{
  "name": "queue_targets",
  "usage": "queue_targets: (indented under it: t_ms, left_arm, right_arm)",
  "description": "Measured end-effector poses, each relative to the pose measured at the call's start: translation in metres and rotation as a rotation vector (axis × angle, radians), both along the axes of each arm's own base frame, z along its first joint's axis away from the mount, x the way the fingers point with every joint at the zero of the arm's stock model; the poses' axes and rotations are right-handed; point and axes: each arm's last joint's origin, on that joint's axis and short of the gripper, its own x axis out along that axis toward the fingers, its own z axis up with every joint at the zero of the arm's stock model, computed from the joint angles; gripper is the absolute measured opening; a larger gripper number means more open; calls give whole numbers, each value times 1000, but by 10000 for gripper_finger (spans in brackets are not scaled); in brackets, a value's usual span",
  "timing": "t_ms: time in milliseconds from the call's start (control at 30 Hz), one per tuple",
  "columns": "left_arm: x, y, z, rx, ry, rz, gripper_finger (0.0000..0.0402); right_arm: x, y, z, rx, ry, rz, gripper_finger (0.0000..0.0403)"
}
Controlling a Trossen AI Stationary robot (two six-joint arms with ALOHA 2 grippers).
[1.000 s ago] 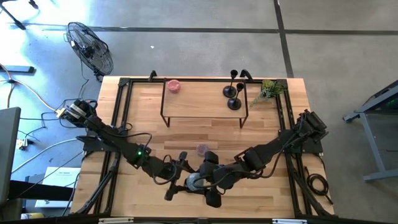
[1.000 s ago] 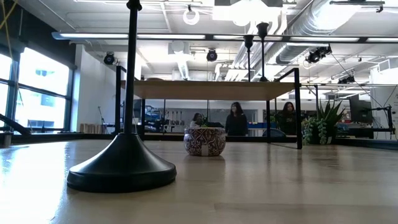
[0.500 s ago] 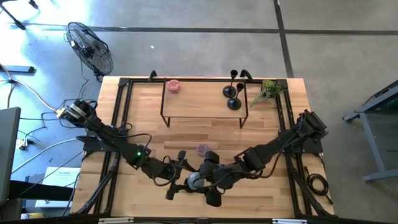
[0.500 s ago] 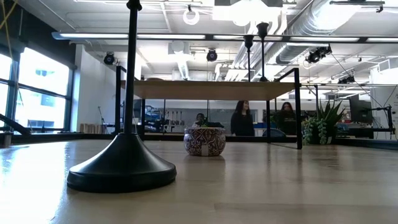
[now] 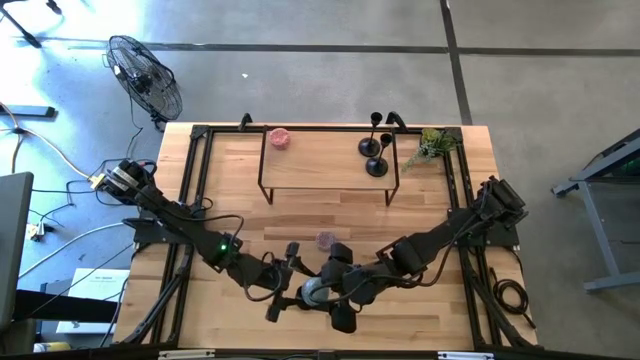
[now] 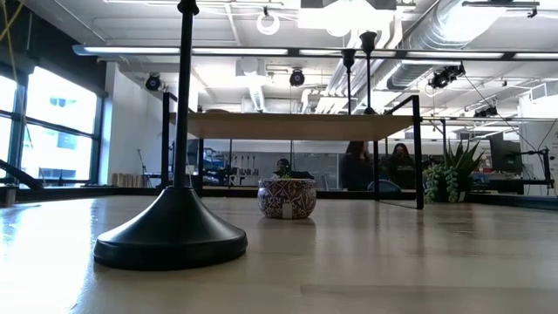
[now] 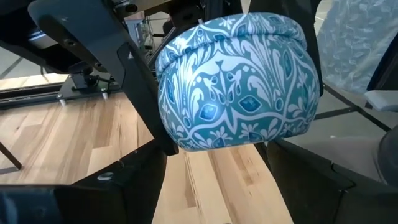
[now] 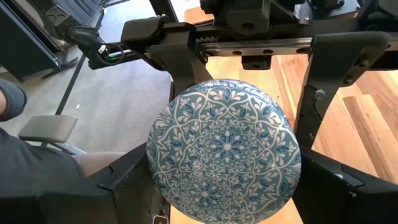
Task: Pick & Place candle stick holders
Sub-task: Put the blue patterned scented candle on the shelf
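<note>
Looks like a hand-off at bottom centre. Seeing left gripper clamped on a blue pot, with right gripper hugging it too. Can't tell if that one grips. Wrong item anyway. Spotting two holders on the shelf, top centre. Seeing a third lower left in low view, top cut off. Can't find it from above.

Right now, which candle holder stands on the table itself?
The holder nearest the low camera; the other two stand up on the shelf.
</note>
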Motion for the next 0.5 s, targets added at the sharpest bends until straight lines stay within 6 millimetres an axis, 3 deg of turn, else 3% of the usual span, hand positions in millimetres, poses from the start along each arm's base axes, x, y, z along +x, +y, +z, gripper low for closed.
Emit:
queue_targets:
  t_ms: [133, 333, 500]
  left_arm:
    - [0, -1, 0, -6, 3, -24, 306]
    - [-1, -2, 0, -15, 8, -61, 389]
    - [-1, -2, 0, -21, 20, -71, 382]
  right_arm:
    - [0, 0, 0, 1, 1, 2, 294]
    - [0, 0, 0, 0, 4, 2, 294]
    - [-1, 2, -1, 22, 10, -6, 294]
